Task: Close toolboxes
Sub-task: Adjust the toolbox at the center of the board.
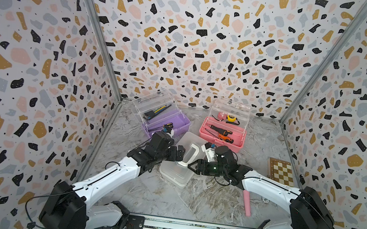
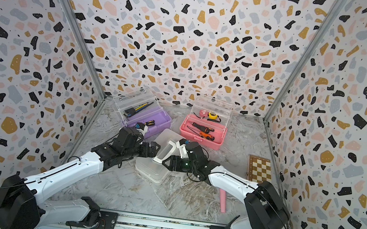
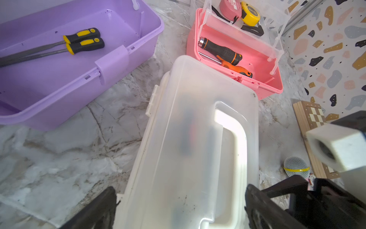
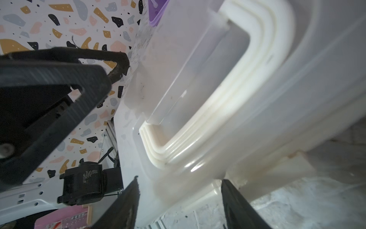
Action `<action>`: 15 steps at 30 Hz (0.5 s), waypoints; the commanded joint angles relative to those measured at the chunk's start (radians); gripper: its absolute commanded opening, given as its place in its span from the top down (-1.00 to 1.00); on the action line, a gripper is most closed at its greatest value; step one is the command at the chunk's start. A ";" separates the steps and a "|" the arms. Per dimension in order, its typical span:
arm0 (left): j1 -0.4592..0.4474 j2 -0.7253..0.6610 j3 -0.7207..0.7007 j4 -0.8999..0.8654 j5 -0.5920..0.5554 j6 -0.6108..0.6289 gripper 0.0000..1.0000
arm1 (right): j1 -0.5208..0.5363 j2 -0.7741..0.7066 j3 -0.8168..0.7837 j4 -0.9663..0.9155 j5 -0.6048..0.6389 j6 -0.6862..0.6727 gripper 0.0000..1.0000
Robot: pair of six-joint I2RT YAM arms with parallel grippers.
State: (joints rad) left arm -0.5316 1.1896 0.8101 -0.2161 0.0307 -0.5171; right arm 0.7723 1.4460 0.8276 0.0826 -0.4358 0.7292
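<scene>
The white toolbox [image 3: 198, 142], lid down, lies between both spread, empty end effectors: left end effector [image 3: 178, 208], right end effector [image 4: 178, 208]. Beyond them, the purple toolbox [image 1: 166, 122] and pink toolbox [image 1: 222, 135] gape open, probably next.

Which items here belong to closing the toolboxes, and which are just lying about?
Job: white toolbox, lid down; purple toolbox, open; pink toolbox, open.
Lying about: pink toy microphone; checkered board.

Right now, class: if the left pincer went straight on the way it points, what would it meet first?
Most likely the white toolbox: the open left pincer straddles its near end, though depth is unclear.
</scene>
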 commanded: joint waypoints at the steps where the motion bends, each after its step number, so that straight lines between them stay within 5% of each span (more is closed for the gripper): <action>1: 0.014 0.000 0.012 0.058 -0.021 0.059 -0.98 | -0.001 -0.063 0.048 -0.162 0.091 -0.186 -0.38; 6: 0.053 0.048 0.022 0.108 0.043 0.047 -0.98 | -0.001 -0.119 0.006 -0.242 0.194 -0.379 -0.39; 15: 0.123 0.153 0.027 0.174 0.222 0.014 -0.98 | -0.001 -0.092 -0.181 0.052 0.170 -0.577 -0.36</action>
State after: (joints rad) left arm -0.4183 1.3327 0.8177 -0.1192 0.1688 -0.4957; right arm 0.7715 1.3491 0.6857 0.0093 -0.2821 0.2489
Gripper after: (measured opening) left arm 0.991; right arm 0.680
